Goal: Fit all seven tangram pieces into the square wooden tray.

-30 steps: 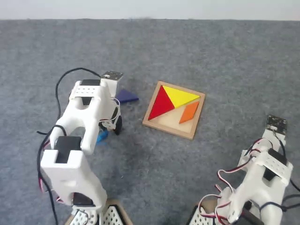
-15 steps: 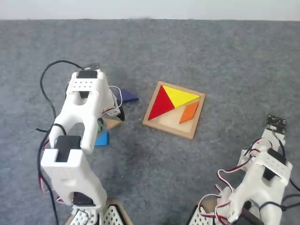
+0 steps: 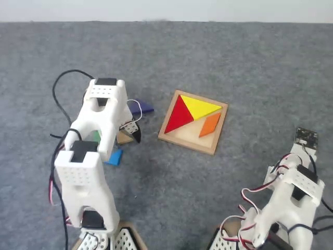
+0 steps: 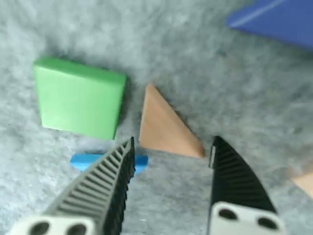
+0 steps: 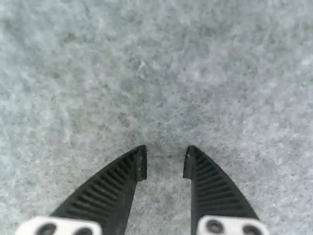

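Observation:
The square wooden tray [image 3: 214, 145] holds a red triangle [image 3: 178, 116], a yellow triangle [image 3: 200, 108] and an orange piece [image 3: 209, 125]. Left of it on the carpet lie a dark blue triangle [image 3: 145, 108] [image 4: 279, 19], a tan triangle [image 3: 124, 138] [image 4: 164, 126], a green square [image 3: 94, 137] [image 4: 78, 98] and a light blue piece [image 3: 114, 157] [image 4: 105, 160]. My left gripper [image 3: 131, 133] [image 4: 172, 144] is open just above the tan triangle, one finger on each side of it. My right gripper [image 5: 165, 149] is open over bare carpet at the near right.
The right arm [image 3: 294, 190] stands folded at the near right corner, well apart from the tray. Grey carpet covers the table. A black cable [image 3: 65, 88] loops off the left arm.
The left arm has shifted right and turned over the loose pieces; the tan triangle and green square came into sight beside it. The right arm has not moved.

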